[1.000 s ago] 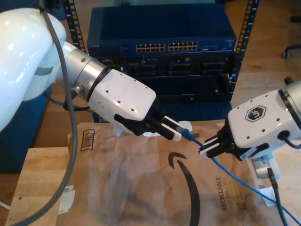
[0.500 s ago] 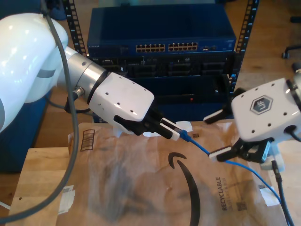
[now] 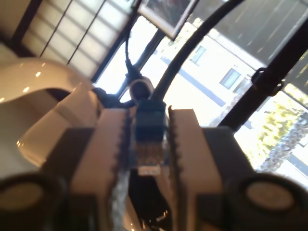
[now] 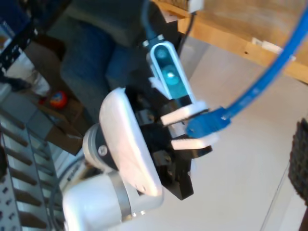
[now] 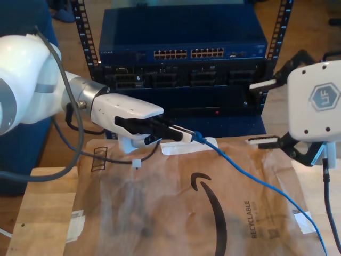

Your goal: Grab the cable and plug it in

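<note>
Clamping the cable (image 5: 242,170) plug, my first end effector (image 5: 184,136) leaves its tip in view; my second end effector (image 5: 264,112) gapes.

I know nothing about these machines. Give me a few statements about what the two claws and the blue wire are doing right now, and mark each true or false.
1. My first gripper is clamped on the plug end of the cable. True.
2. My second gripper is also holding the cable. False: its jaws stand wide open, apart from the cable.
3. The plug is already seated in the network switch. False: it is held in front of the rack, not in a port.
4. The cable trails over brown paper packaging. True.
</note>
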